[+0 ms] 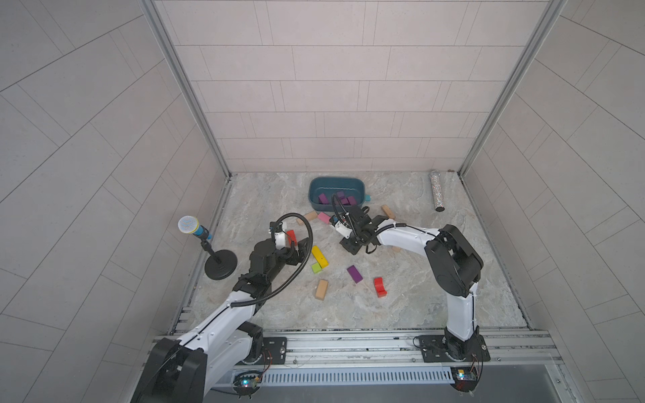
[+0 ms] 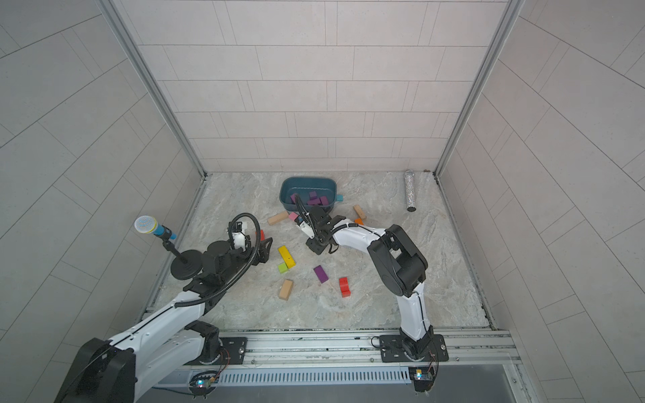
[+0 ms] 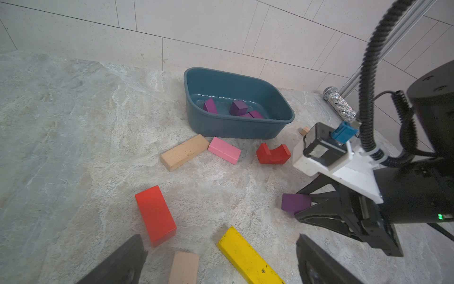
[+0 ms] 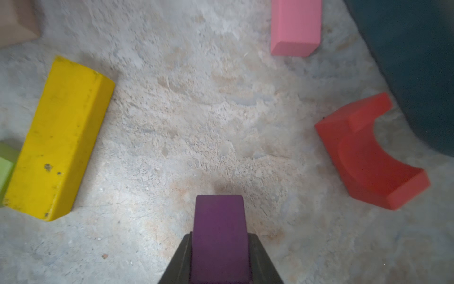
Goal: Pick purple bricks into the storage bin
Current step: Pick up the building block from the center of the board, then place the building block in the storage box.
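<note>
The right gripper (image 3: 303,204) pinches one purple brick (image 3: 294,203) between its fingers, near the storage bin (image 3: 221,129); the left gripper (image 3: 219,238) is spread wide. Grey marbled table (image 3: 73,127), tiled walls (image 3: 221,34) around.

Both top views look down from overhead — wrist views, low and close, share the red arch (image 3: 273,154) (image 4: 368,157).

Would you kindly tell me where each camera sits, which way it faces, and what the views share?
Top views: high above the robot's base, looking down at the table; left arm and right arm show.
Left wrist: on the left arm, facing the storage bin; shows the open left gripper and right gripper.
Right wrist: on the right arm, looking down; jaws hold a purple brick.
Shared: both wrist views show that brick and the pink bar.
</note>
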